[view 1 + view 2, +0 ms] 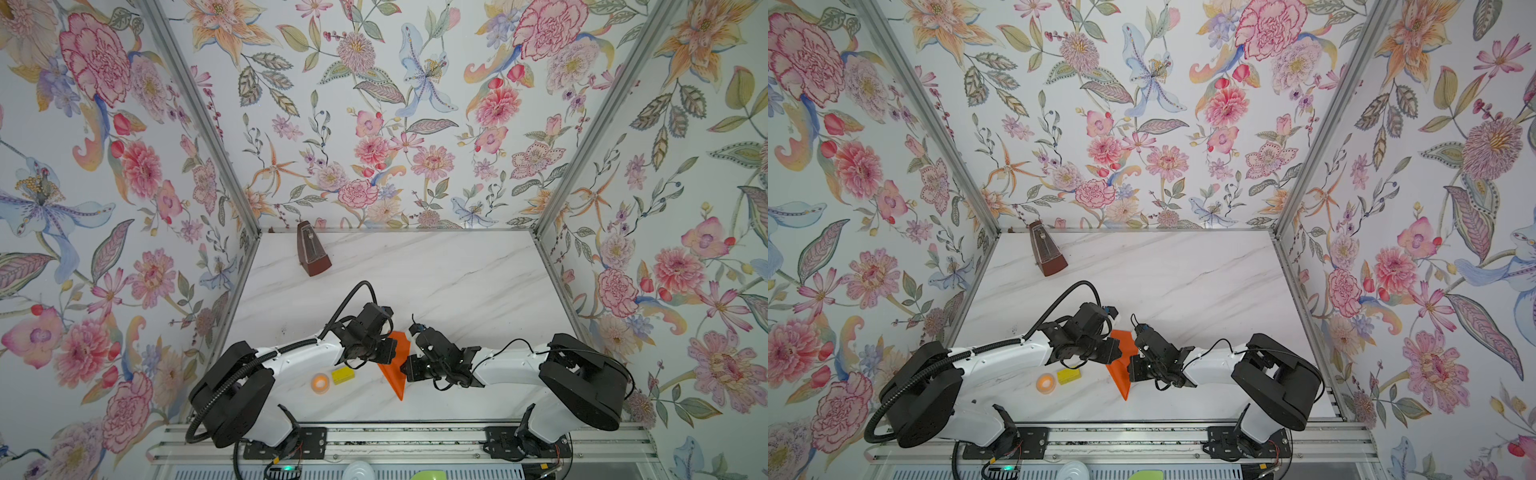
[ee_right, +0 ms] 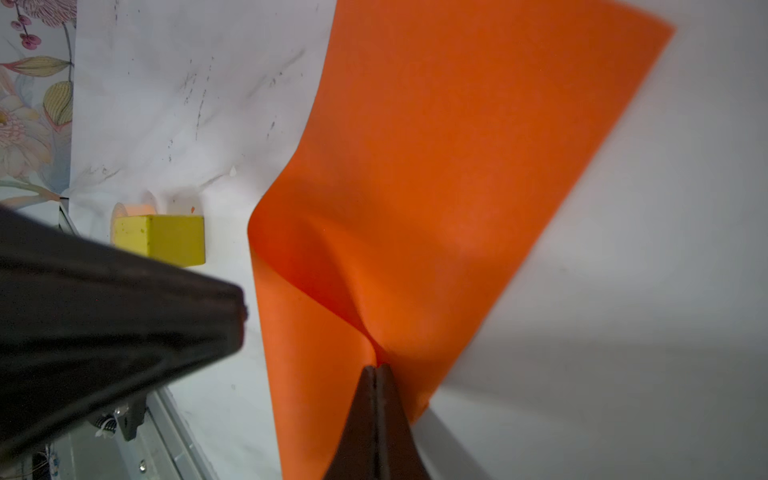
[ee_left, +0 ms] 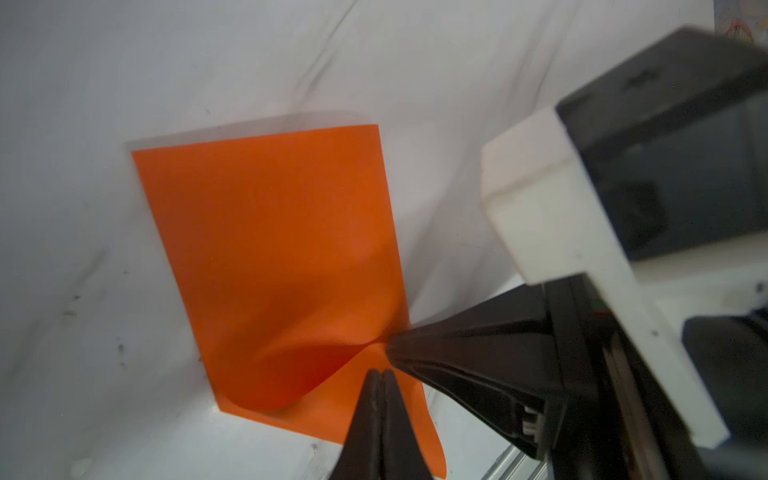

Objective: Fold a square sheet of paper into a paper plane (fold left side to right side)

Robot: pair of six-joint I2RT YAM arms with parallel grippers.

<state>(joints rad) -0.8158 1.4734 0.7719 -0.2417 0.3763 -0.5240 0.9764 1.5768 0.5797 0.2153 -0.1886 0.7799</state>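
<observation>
Lying toward 6 o'clock on the tabletop [image 1: 436, 282], between the two arms: the square sheet of paper [image 1: 395, 376], thin, matte, plain bright orange.

- Shape, in both top views: a narrow wedge, its point toward 6 o'clock, the rest hidden under the black wrists [image 1: 1121, 374].
- Shape, left wrist view: a broad flat panel [image 3: 270, 249] with straight edges and one smooth, rounded buckle rising off the surface.
- Right fingers [image 2: 361, 415]: black, tapered, pressed together, pinching the paper where the buckle converges [image 2: 457, 166].
- Left fingers [image 3: 368, 415]: black, tapered, pressed together, tips over the paper's near edge. Whether paper sits between them cannot be told. The right wrist view shows their blunt tip just beside the sheet's edge.
- Yellow block [image 1: 343, 375]: small, solid, square-cornered, at 9 o'clock of the paper. The right wrist view shows a speck-marked face [image 2: 160, 239].
- Tape ring [image 1: 320, 382]: small, pale orange, at 9 o'clock of the block, half hidden behind it in the right wrist view.
- Metronome [image 1: 312, 251]: brown pyramid, at 11 o'clock by the back wall, seen in the top views only.
- Tabletop: white marble pattern, grey veins. The wrist views show dark scuffs.
- Walls [image 1: 374, 104]: floral wallpaper.
</observation>
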